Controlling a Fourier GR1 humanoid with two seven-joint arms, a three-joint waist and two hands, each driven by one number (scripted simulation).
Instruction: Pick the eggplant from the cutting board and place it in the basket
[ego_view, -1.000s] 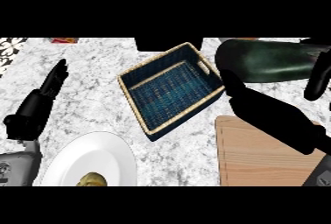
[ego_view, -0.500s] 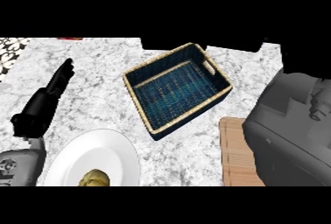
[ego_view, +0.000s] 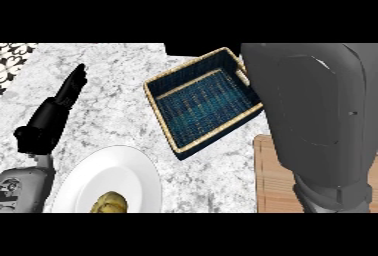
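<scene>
The dark blue woven basket (ego_view: 203, 107) with a tan rim lies tilted at the centre of the marble counter, and nothing shows inside it. My right forearm (ego_view: 317, 120) fills the right side as a large grey mass, covering the basket's right corner and most of the wooden cutting board (ego_view: 267, 175). Its hand does not show. No eggplant is visible anywhere; it may be hidden behind the forearm. My left hand (ego_view: 55, 112) rests at the left, open, fingers straight and pointing up, well apart from the basket.
A white plate (ego_view: 111, 172) lies at the lower left with a small yellow-brown food item (ego_view: 109, 204) on its near edge. A patterned black-and-white patch (ego_view: 11, 57) sits at the top left corner.
My right hand hung dark over the cutting board a second ago; since then the grey forearm has swung up close to the view, hiding the hand and most of the board. The left hand stayed put.
</scene>
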